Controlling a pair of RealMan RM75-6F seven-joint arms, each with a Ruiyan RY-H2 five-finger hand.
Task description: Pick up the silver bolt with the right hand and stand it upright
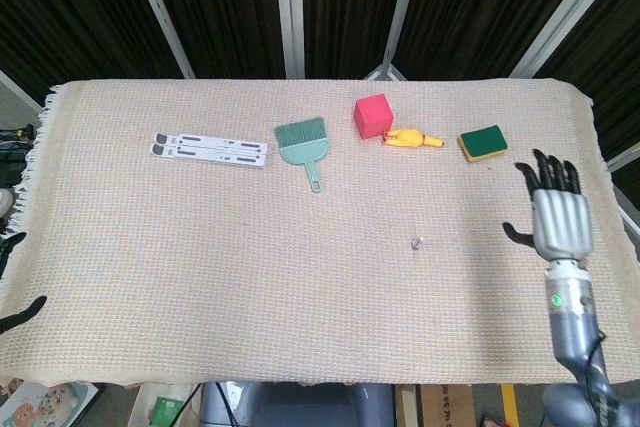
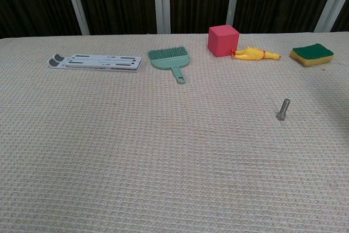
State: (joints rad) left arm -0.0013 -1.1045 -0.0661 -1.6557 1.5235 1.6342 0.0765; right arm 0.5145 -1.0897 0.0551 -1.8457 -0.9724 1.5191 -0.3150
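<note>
The silver bolt [image 2: 283, 109] stands on its head on the woven cloth, shaft pointing up with a slight lean to the right; the head view shows the bolt [image 1: 418, 242] as a small speck right of centre. My right hand [image 1: 556, 217] hovers well to the right of it near the table's right edge, fingers spread, holding nothing. The chest view does not show that hand. Of my left hand [image 1: 18, 313] only dark fingertips show at the left edge of the head view.
Along the back lie a white folded stand [image 2: 95, 61], a green brush [image 2: 171, 59], a red cube [image 2: 223, 40], a yellow rubber chicken [image 2: 254, 54] and a green-and-yellow sponge [image 2: 311, 54]. The table's right edge [image 1: 612, 182] runs close to my right hand.
</note>
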